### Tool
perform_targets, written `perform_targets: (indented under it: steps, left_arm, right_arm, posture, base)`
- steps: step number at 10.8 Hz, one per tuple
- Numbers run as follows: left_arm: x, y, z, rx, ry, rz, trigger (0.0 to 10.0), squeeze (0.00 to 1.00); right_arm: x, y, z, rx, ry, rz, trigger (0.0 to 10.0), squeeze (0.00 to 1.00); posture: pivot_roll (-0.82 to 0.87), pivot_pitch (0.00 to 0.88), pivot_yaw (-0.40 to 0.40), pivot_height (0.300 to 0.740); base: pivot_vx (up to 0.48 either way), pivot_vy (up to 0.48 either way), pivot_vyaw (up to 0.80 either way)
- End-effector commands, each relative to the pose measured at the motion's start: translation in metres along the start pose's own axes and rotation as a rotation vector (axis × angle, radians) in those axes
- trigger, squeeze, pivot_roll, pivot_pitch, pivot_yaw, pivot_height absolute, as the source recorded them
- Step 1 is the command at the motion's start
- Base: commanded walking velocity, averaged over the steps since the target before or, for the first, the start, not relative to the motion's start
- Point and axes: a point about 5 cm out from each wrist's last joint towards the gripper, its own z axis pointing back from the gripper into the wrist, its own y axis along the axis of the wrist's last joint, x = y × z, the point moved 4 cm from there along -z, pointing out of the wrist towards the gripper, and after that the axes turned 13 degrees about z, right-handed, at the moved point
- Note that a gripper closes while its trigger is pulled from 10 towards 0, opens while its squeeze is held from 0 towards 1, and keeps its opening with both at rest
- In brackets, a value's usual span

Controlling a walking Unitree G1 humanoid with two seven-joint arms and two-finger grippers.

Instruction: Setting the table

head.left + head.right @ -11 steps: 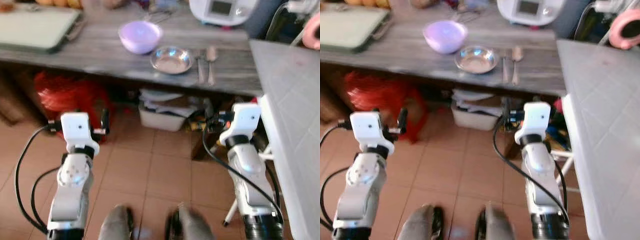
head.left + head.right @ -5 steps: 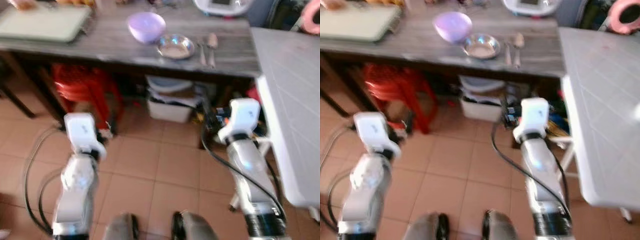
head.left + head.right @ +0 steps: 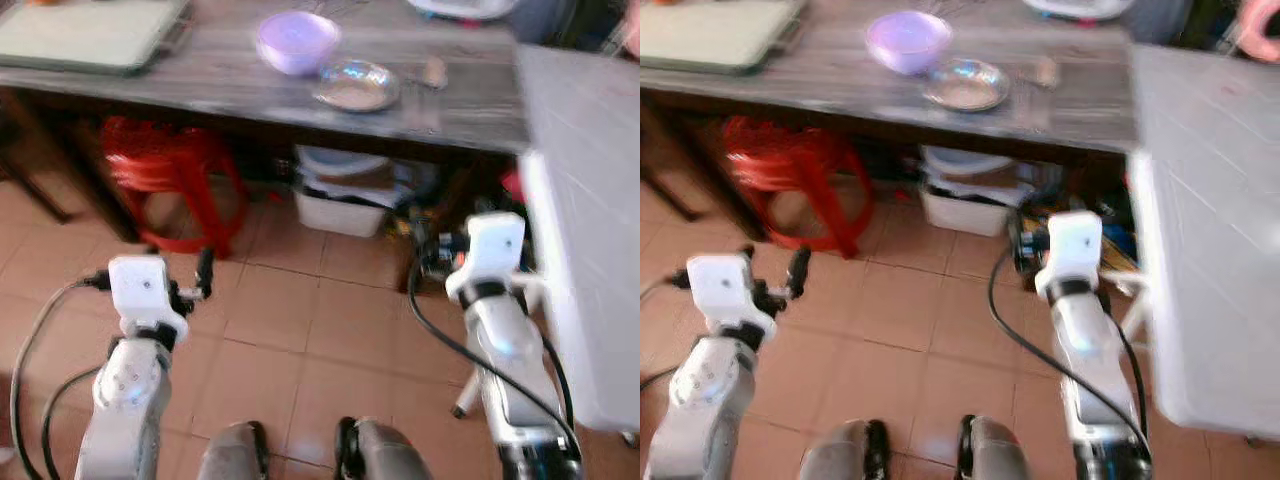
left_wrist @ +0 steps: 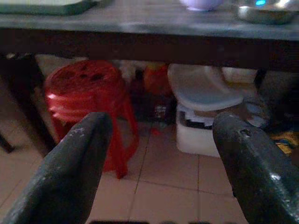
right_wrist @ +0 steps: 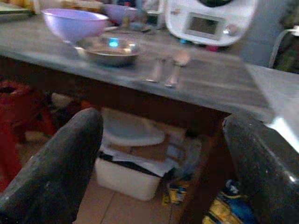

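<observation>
Well beyond the spread right pincer (image 5: 159, 154), the steel bowl (image 5: 107, 49).

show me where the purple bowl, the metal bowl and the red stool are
purple bowl (image 3: 297, 42), left eye view, on the inside of the bowl.
metal bowl (image 3: 356, 86), left eye view, on its shiny inner bottom.
red stool (image 4: 84, 85), left wrist view, on the round seat top.

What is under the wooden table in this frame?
Under the table stand stacked red stools and a white bin with a loose white lid over it. The bin's contents are covered; clutter behind is too dark to identify.
</observation>
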Motion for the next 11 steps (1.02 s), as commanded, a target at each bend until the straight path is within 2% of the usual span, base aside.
perform_targets:
  steps: [1, 3, 8, 9, 11]
  left_arm:
    - [0.0071, -0.0005, 0.0004, -0.006, -0.024, 0.014, 10.0, 0.0]
    - [0.0094, 0.0001, -0.0021, -0.002, -0.033, 0.019, 10.0, 0.0]
    - [0.0117, 0.0003, -0.0069, 0.007, -0.039, 0.011, 10.0, 0.0]
    - [0.0127, 0.0009, -0.0073, 0.011, -0.042, 0.016, 10.0, 0.0]
    - [0.0147, 0.0004, -0.0063, 0.01, -0.045, 0.022, 10.0, 0.0]
  right_arm:
    - [0.0033, -0.0024, 0.0006, -0.011, 0.001, 0.007, 10.0, 0.0]
    - [-0.0002, -0.0031, -0.0002, -0.014, 0.017, 0.006, 10.0, 0.0]
    - [-0.0018, -0.0017, -0.0051, -0.004, 0.044, 0.019, 10.0, 0.0]
    - [-0.002, -0.0001, -0.0067, 0.006, 0.054, 0.028, 10.0, 0.0]
    - [-0.0027, 0.0007, -0.0082, 0.011, 0.059, 0.033, 10.0, 0.0]
  posture:
    - [-0.01, 0.177, 0.002, 0.74]
    - [-0.01, 0.178, -0.002, 0.74]
    - [-0.01, 0.168, -0.018, 0.74]
    - [-0.01, 0.171, -0.021, 0.74]
    - [-0.01, 0.179, -0.022, 0.74]
  base:
    - [0.0, -0.371, 0.0]
    - [0.0, -0.371, -0.27]
    - [0.0, 0.0, -0.74]
    - [0.0, 0.0, 0.0]
    - [0.0, -0.416, 0.0]
